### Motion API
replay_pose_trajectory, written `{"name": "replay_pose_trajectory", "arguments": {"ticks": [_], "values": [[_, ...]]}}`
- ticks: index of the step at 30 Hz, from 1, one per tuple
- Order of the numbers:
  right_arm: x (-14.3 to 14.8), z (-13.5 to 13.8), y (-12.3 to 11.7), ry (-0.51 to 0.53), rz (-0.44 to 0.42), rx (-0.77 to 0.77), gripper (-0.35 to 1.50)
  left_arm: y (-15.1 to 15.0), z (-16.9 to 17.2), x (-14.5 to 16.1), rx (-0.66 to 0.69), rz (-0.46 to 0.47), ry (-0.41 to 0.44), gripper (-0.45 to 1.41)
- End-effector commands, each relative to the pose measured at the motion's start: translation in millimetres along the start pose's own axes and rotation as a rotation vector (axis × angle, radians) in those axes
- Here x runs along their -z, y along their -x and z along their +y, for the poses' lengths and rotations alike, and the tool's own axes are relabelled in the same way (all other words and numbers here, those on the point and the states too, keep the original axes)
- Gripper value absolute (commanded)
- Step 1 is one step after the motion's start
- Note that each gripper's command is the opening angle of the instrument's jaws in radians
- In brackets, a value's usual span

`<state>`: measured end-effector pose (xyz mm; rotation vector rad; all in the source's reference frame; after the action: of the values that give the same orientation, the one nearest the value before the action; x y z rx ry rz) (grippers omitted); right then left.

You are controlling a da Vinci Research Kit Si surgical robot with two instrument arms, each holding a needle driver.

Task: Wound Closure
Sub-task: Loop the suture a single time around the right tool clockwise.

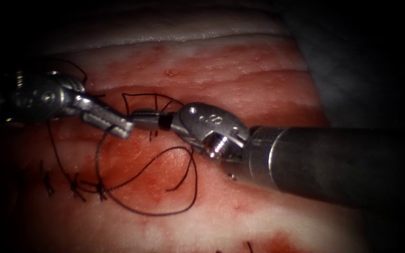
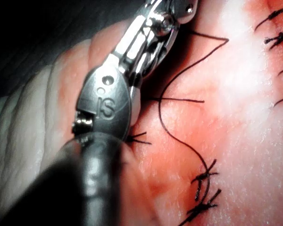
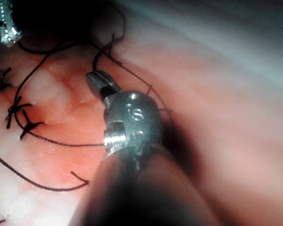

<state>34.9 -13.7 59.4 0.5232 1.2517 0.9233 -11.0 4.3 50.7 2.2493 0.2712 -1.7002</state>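
My left tool [image 1: 118,125] and right tool [image 1: 141,119] meet tip to tip over the cut in the tissue [image 1: 240,79], each pinching thread [image 1: 155,206]; I cannot locate the needle. Even, opposed tension seems advisable beside the finished stitches [image 1: 76,187].

Right tool [image 1: 141,120]: dark cylindrical shaft, rounded silver wrist housing with stamped lettering, threaded screw at 6 o'clock, black collar behind jaws; left tool [image 1: 118,127]: silver, ridged jaws, round pivot pin.
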Motion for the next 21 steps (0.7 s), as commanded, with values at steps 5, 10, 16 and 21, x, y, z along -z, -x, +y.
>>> {"name": "replay_pose_trajectory", "arguments": {"ticks": [5,10,16,21], "values": [[-4.1,1.2,-0.2,-0.111,0.112,-0.074,-0.35,1.6,1.1,-1.5,-0.024,0.018,0.008,-0.45],[-5.3,1.3,-0.6,-0.178,0.187,-0.157,-0.35,1.8,1.3,-1.6,-0.034,0.036,-0.016,-0.45],[-4.6,1.6,-1.6,-0.247,0.280,-0.228,-0.35,2.7,1.7,-1.3,-0.040,0.058,-0.039,-0.45],[-1.8,2.4,-4.3,-0.344,0.403,-0.286,-0.35,4.9,2.1,-0.4,0.024,0.032,-0.099,-0.45]]}}
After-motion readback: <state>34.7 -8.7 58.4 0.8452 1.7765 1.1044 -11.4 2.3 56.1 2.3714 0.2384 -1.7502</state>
